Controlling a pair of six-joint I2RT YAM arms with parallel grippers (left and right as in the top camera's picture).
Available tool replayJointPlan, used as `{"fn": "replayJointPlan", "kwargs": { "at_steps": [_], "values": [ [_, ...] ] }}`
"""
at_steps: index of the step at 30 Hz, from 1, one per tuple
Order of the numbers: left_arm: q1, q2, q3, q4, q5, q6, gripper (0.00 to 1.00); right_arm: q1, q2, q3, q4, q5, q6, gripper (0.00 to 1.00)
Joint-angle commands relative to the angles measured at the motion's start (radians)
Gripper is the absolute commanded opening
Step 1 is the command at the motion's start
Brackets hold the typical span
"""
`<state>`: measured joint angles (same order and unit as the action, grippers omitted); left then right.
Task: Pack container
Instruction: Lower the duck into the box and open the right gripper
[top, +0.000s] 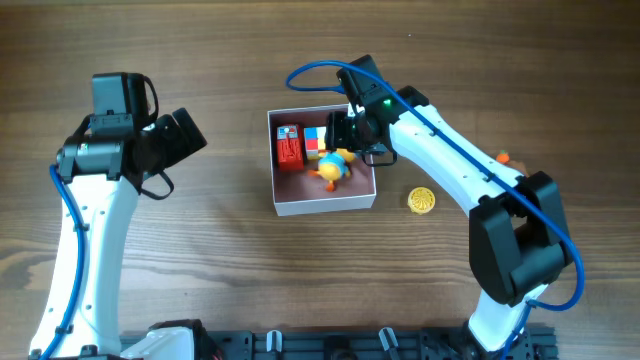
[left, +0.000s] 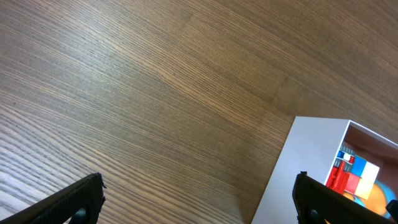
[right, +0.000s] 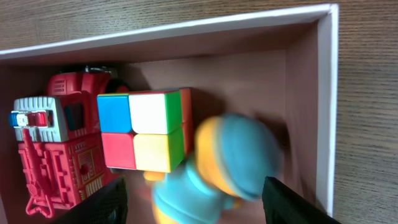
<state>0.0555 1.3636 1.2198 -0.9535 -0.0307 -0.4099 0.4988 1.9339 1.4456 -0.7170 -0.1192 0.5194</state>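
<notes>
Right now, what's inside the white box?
The container holds a red toy truck, a multicoloured puzzle cube and a blurred blue-and-orange toy. The right tool hides one corner from overhead; anything under the toys is covered.

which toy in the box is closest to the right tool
The blurry blue-and-orange figure, lying between the open fingers of the right tool. The colour cube and the red truck sit further off to one side.

Overhead looks down; wrist views close, sharing the container (top: 322, 206).
</notes>
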Motion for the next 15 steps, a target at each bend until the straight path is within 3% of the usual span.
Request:
{"fn": "replayJointPlan", "kwargs": {
  "at_steps": [1,6,7,9,10,13,14,15],
  "values": [
    [0.006,0.008,-0.01,0.002,0.011,-0.013,0.98,0.0,0.01,0.002,-0.001,0.002,0.003,0.66],
    [0.006,0.008,-0.01,0.002,0.007,-0.013,0.98,0.0,0.01,0.002,-0.002,-0.013,-0.024,0.61],
    [0.006,0.008,-0.01,0.002,0.007,-0.013,0.98,0.0,0.01,0.002,-0.009,-0.017,-0.023,0.54],
    [0.006,0.008,-0.01,0.002,0.003,-0.013,0.98,0.0,0.01,0.002,-0.05,-0.016,-0.02,0.1],
    [0.006,0.008,-0.01,0.002,0.003,-0.013,0.98,0.0,0.01,0.002,-0.074,-0.016,-0.018,0.04],
    [0.006,0.008,-0.01,0.003,0.004,-0.013,0.98,0.0,0.01,0.002,-0.138,-0.016,-0.023,0.05],
    [0.006,0.008,-0.01,0.002,0.004,-0.013,0.98,0.0,0.01,0.002,-0.154,-0.014,-0.023,0.1],
    [0.006,0.008,-0.01,0.002,0.004,-0.013,0.98,0.0,0.011,0.0,-0.163,-0.012,-0.032,0.24]
  ]
}}
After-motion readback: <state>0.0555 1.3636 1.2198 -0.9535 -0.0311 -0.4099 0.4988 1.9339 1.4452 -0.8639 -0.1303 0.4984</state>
